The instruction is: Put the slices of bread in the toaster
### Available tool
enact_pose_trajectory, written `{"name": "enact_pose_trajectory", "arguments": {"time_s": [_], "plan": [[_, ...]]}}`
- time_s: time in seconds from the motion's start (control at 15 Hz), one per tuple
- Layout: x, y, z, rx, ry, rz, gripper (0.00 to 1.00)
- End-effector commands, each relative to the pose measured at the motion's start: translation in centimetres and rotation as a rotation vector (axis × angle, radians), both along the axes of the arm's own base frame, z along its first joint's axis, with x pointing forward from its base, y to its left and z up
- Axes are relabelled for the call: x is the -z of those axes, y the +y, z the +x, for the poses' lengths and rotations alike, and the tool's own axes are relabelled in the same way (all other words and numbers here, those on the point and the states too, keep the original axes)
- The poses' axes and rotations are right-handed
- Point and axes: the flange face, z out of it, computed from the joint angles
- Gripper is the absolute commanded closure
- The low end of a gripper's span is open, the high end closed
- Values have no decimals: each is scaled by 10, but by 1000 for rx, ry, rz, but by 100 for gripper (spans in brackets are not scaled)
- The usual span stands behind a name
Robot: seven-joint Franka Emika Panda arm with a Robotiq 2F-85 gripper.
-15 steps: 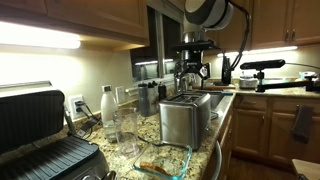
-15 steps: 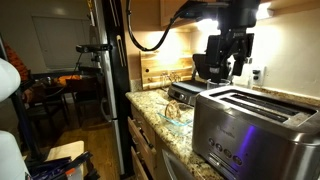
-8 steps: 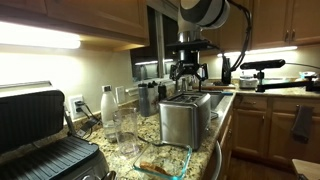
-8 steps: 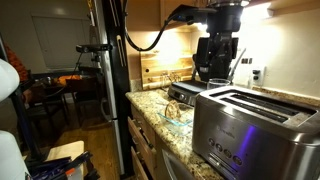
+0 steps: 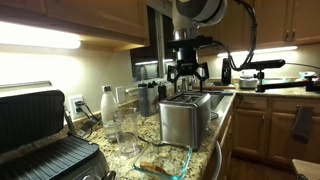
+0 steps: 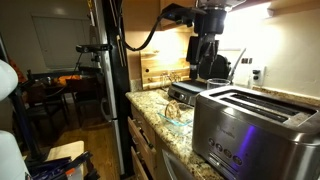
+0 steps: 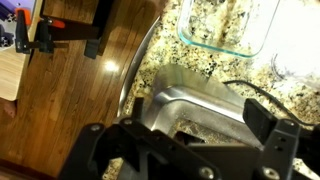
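The brushed steel toaster (image 5: 185,118) stands on the granite counter; it also shows in an exterior view (image 6: 250,125) and in the wrist view (image 7: 190,100). Tan bread slices (image 5: 158,167) lie in a clear glass dish (image 5: 170,157) in front of the toaster. The dish also shows in an exterior view (image 6: 178,112) and the wrist view (image 7: 225,30), but I cannot make out bread in it there. My gripper (image 5: 187,76) (image 6: 210,68) (image 7: 180,132) hangs above the toaster's top, open and empty.
A large black ribbed contact grill (image 5: 40,140) stands beside the dish. A white bottle (image 5: 107,103) and clear glasses (image 5: 125,125) stand by the wall. A clamp-mounted camera (image 5: 262,68) is beyond the toaster. The counter edge drops to the wood floor (image 7: 70,90).
My gripper has moved sideways above the toaster, toward the end where the glass dish is. It stays open. Nothing else has moved.
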Motion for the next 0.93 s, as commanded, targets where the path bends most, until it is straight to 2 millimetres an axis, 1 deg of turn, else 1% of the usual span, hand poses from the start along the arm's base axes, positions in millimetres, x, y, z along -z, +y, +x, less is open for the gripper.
{"name": "enact_pose_trajectory", "arguments": {"time_s": [0.0,0.2,0.33,0.6,0.73,0.87], "plan": [[-14,17,-12,-150,15,11,0],[-16,29,-14,-312,58,16,0],[-15,32,-16,-414,94,22,0],[-7,29,-24,-567,147,48,0],[-3,27,-25,-643,154,68,0],[2,29,-22,-712,167,81,0]]}}
